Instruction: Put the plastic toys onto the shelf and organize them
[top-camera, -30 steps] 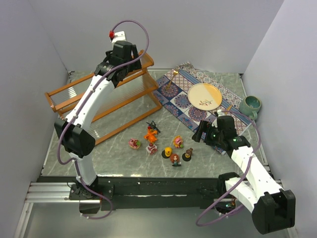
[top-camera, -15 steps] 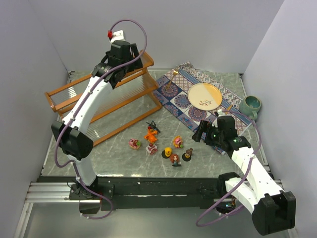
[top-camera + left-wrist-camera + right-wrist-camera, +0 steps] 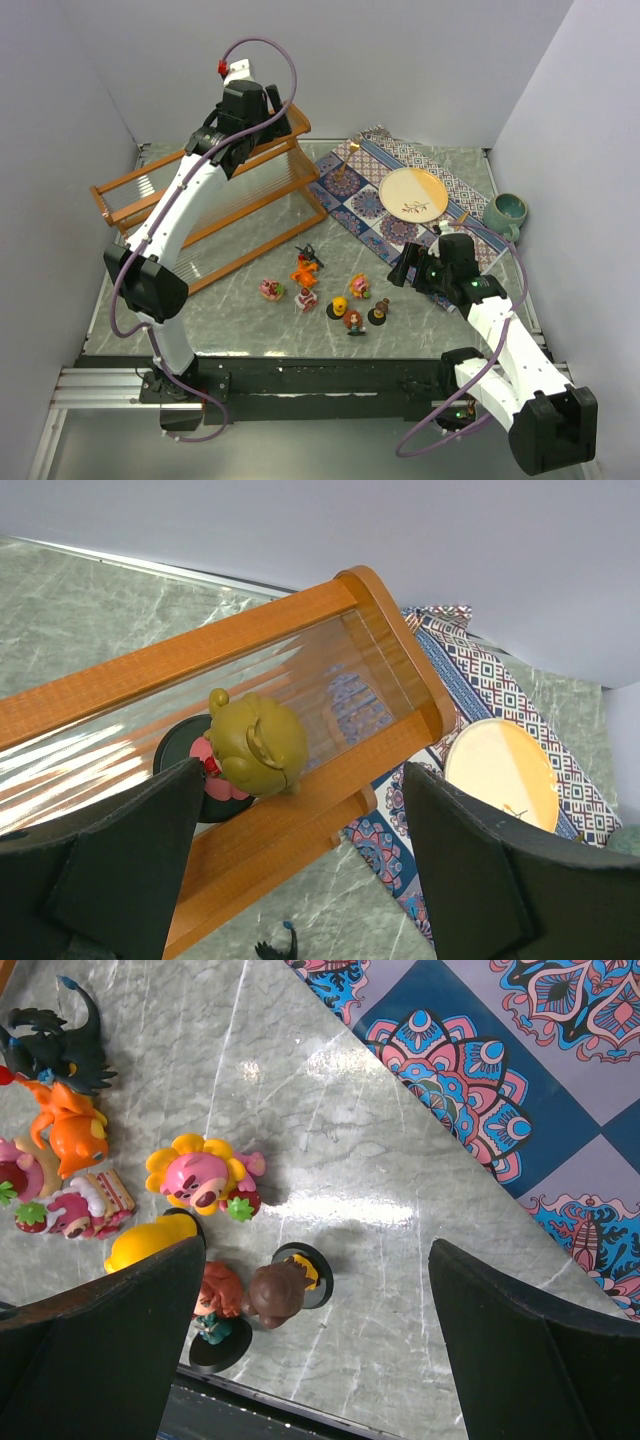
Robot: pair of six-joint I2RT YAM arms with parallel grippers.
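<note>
The shelf point(image 3: 205, 205) stands at the back left, a long rack of orange-brown rails and clear ribbed panels. My left gripper point(image 3: 252, 128) hovers open over its right end. In the left wrist view a big-headed blond doll point(image 3: 256, 744) on a black base stands on the top tier of the shelf point(image 3: 300, 815), just beyond my open left gripper point(image 3: 300, 780) and free of its fingers. Several plastic toys point(image 3: 325, 292) are clustered on the table. My right gripper point(image 3: 404, 268) hangs open to their right. In the right wrist view the right gripper point(image 3: 318, 1252) is above a brown-haired doll point(image 3: 278, 1291).
A patterned blue mat point(image 3: 372, 212) lies at the back right with a cream plate point(image 3: 413, 194) on it. A teal mug point(image 3: 505, 212) stands by the right wall. Grey walls close in the left, back and right sides.
My left wrist has edged slightly back over the shelf's right end. The right arm and the toys on the table have not moved.
</note>
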